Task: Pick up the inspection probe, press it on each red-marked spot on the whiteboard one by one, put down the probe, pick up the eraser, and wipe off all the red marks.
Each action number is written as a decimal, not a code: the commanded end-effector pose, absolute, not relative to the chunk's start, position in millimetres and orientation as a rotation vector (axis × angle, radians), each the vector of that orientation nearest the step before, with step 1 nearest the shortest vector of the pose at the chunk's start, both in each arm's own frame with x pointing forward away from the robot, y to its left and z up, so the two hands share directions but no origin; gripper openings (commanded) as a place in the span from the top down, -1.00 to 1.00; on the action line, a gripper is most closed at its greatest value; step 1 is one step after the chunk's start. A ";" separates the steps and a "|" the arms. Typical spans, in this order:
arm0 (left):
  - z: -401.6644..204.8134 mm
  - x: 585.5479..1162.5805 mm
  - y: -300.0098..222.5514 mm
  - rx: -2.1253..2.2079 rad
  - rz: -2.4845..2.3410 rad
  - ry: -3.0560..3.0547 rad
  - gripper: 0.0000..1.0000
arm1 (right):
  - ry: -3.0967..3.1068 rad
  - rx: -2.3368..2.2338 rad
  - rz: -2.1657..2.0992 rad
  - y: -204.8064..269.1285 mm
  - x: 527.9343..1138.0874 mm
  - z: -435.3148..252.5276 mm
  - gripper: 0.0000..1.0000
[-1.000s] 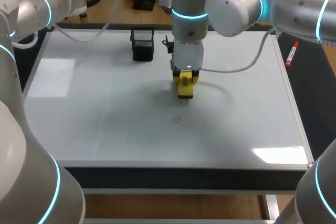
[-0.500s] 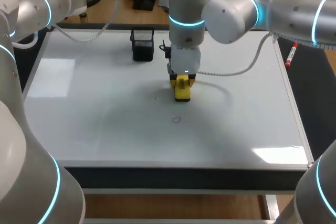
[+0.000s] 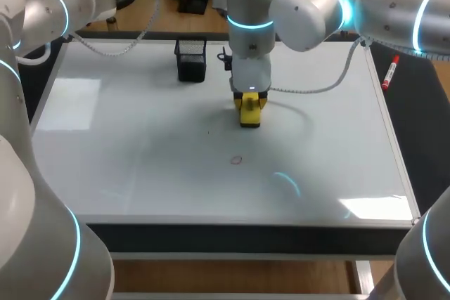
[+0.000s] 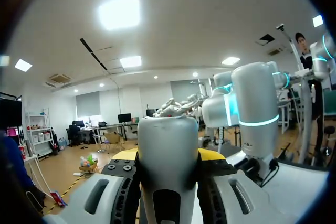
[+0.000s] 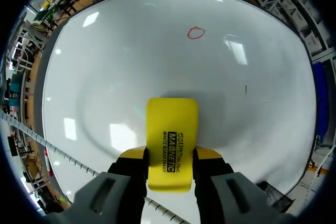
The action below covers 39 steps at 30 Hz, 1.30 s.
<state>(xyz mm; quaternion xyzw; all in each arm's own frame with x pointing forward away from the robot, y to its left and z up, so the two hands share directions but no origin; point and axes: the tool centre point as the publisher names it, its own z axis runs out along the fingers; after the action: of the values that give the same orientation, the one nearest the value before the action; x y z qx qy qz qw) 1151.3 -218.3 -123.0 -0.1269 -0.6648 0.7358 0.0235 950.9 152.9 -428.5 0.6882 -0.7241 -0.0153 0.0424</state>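
Yellow eraser sat clamped between the jaws of the right gripper over the middle of the whiteboard, so wiping was in hand. The next move likely called for bringing it onto the red circle, nearer the front edge. Its long axis ran across the fingers, felt side facing down at the board, while the left gripper had its jaws closed on a grey cylinder, probably the probe.

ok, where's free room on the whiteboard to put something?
Free: left half of the whiteboard, in front of the black mesh holder, and its right side. Crowded: the middle, where the right gripper holds the eraser by the red circle.
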 end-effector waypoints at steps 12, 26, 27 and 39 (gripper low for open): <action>-122.7 1158.0 -218.2 -0.416 2.263 -2.041 1.00 | -2.298 2.033 -0.029 102.0 975.4 -435.0 1.00; -122.7 1158.0 -218.2 -0.416 2.263 -2.041 1.00 | -2.367 2.033 -0.083 92.2 978.1 -392.5 1.00; -122.7 1158.0 -218.2 -0.416 2.263 -2.041 1.00 | -2.377 2.027 -0.092 92.1 978.8 -387.4 1.00; -122.7 1158.0 -218.2 -0.416 2.263 -2.041 1.00 | -2.451 1.980 -0.119 70.3 1006.5 -356.9 1.00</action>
<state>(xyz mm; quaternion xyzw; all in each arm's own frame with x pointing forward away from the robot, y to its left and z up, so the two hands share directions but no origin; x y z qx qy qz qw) 1151.3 -218.3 -123.0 -0.1270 -0.6648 0.7357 0.0236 1000.4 79.5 -364.9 0.6287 -0.7767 -0.0374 -0.0079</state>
